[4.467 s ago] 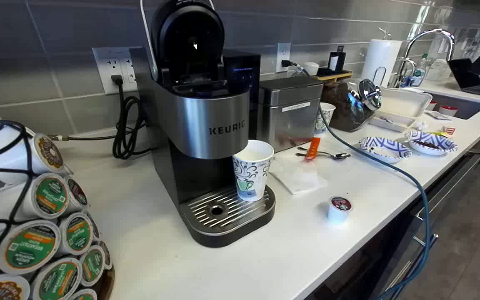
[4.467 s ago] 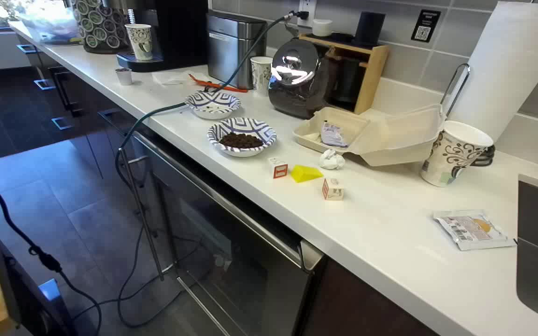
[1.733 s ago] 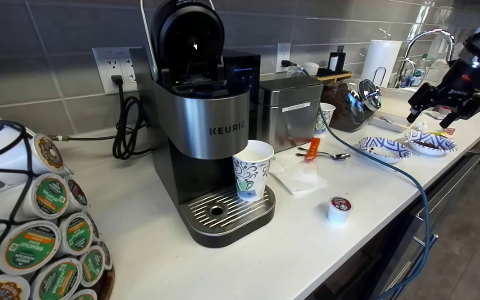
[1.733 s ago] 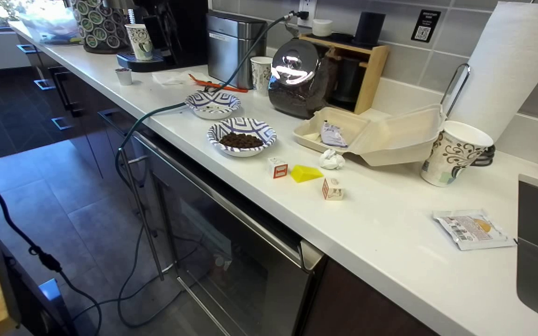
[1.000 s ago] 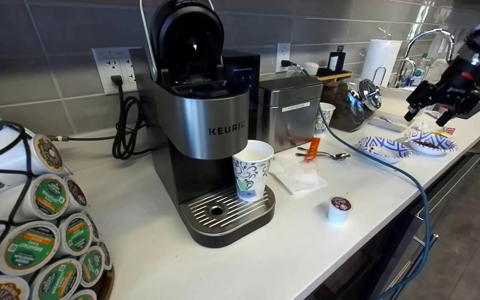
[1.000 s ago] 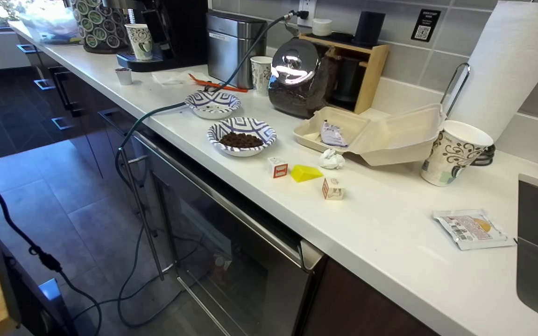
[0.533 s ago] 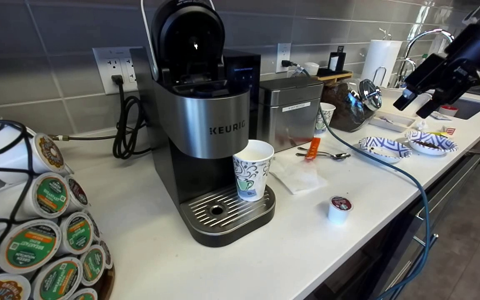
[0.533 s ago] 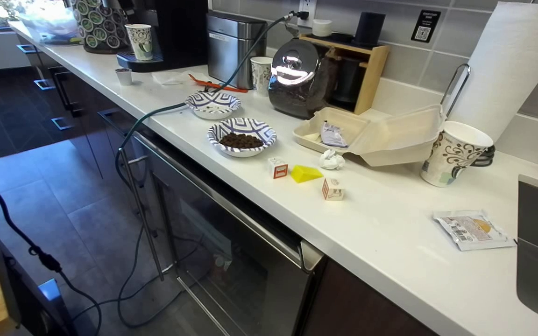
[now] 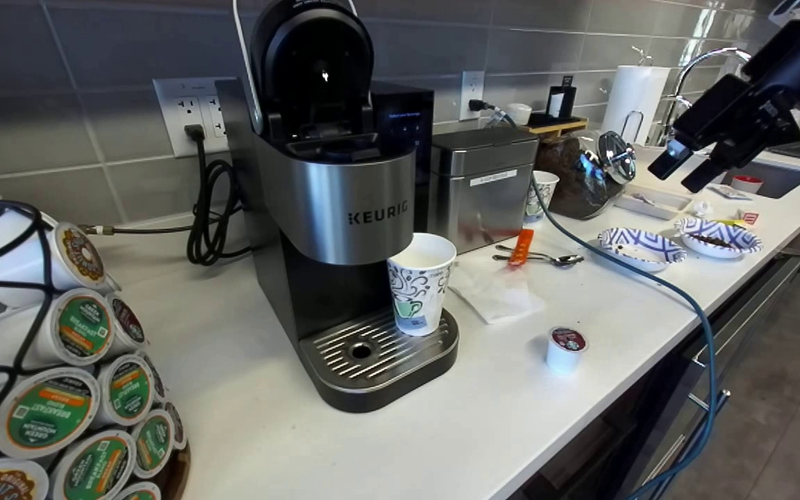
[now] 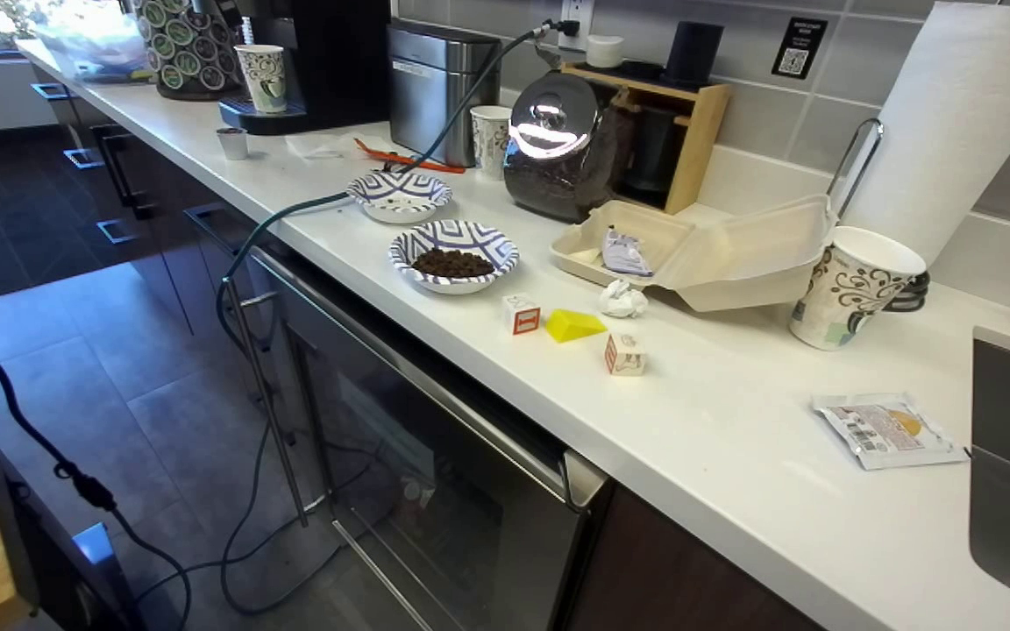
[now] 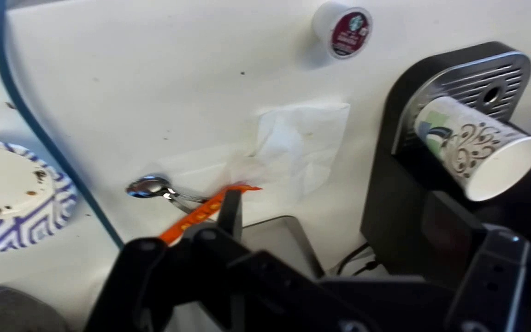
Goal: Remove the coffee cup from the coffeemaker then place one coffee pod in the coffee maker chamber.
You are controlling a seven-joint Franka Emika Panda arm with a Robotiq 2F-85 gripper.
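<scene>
Paper coffee cup (image 9: 421,288), upright on the right of the drip tray (image 9: 376,378) of the coffeemaker (image 9: 334,201), beyond the drain hole (image 9: 361,349); its rim is close by the brew head (image 9: 365,232), & I can't tell if they touch. Claw (image 9: 683,170) at far right in an exterior view, raised over the counter (image 9: 268,417) & well apart from the cup; jaws wide apart, nothing btwn them. Step in hand is prob. the approach to the cup. To do it well: drop to mid-wall height, come in from the right, straddle the cup & squeeze lightly, b/c thin paper will prob. buckle. Draw it right, free of the brew head, before lifting; hold it level, as its bottom is hidden & there may be liquid. The coffee pod (image 9: 565,355) stands on the counter at near right, so watch for knocking it w/ cup or claw. Lid (image 9: 313,42) up, chamber (image 9: 350,147) uncovered for later. Materials: cup tapered, matte white w/ swirly print; coffeemaker brushed steel in front, black on the sides; coffee pod a stubby white tub w/ flat dark-red top. Farther out: crinkled tissue (image 9: 497,298), glossy orange strip (image 9: 521,248), shiny spoon (image 9: 568,261), boxy steel canister (image 9: 487,201), smooth blue cable (image 11: 42,133), shallow bowls (image 9: 650,261) w/ blue zigzags.
</scene>
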